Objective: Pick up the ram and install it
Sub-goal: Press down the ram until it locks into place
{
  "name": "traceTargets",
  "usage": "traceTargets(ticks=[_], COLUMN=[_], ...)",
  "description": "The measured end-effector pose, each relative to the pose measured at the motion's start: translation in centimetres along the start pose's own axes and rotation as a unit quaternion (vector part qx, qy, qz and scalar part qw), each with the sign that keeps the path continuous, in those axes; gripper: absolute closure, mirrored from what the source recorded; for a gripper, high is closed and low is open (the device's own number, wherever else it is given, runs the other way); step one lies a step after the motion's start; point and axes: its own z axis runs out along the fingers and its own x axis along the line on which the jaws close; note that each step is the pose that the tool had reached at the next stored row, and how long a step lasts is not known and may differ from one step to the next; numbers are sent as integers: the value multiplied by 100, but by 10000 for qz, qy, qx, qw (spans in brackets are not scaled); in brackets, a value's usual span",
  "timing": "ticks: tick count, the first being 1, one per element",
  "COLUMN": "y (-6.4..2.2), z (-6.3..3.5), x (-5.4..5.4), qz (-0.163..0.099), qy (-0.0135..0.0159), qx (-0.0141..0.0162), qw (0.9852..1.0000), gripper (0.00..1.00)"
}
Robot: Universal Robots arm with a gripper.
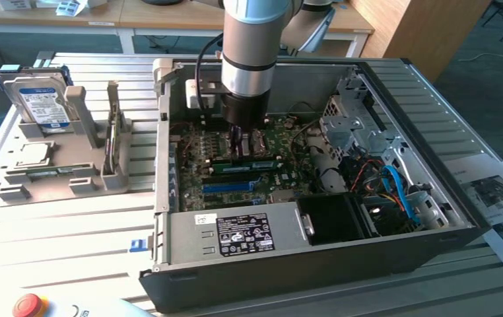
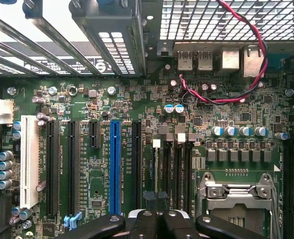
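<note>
One arm: reaching down into the open computer case [image 1: 167, 165], gripper [image 1: 243, 153] low over the circuit board [image 1: 278, 142].
Grip: fingers [image 2: 144, 223] clenched together, no gap seen between them.
Ram [image 1: 251, 165]: green stick lying level, just beside the blue slot [image 1: 234, 187] and parallel to it, on the slot's side away from the power supply [image 1: 234, 234], directly under the fingertips.
Contact: ram at the fingertips; pinched or merely touched, impossible to tell; seated in a socket or hovering over it, likewise unclear.
Weight: probably very light, no strain on the arm.
Stiffness: likely rigid along its length yet thin, so apt to crack or flex if twisted or pushed in crooked.
Surface: flat smooth faces studded with small chips, likely a little slippery under hard pads.
Best hold: judged to be the upper long edge near mid-length, pads flat on both faces, well clear of the lower contact edge.
Risk: tilted pressing likely to jam one end against its socket.
Hard drive [image 1: 40, 99]: upright in a grey stand outside the case, well apart from the blue slot, toward the exterior view's left.
</note>
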Motion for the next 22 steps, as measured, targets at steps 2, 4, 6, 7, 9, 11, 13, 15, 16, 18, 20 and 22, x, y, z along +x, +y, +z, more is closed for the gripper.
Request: traceTargets(ticks=[2, 4, 6, 7, 9, 11, 13, 15, 16, 18, 20, 22], y=[0, 0, 0, -1, -2, -1, -1, 0, 1, 1, 1, 1], z=[1, 1, -4, -7, -16, -37, -55, -80, -94, -119, -145, -174], x=[0, -1, -1, -1, -1, 1, 1, 2, 2, 3, 4, 5], qz=[0, 0, 0, 0, 0, -1, -1, 0, 0, 0, 0, 0], qy=[-1, -2, -4, -5, -7, -2, -3, -2, -2, -2, -2, -2], qx=[0, 1, 2, 2, 6, 1, 2, 1, 1, 1, 1, 1], qw=[10000, 10000, 10000, 10000, 10000, 10000, 10000, 10000, 10000, 10000, 10000, 10000], gripper=[90, 90, 90, 90, 90, 90, 90, 90, 90, 90, 90, 90])
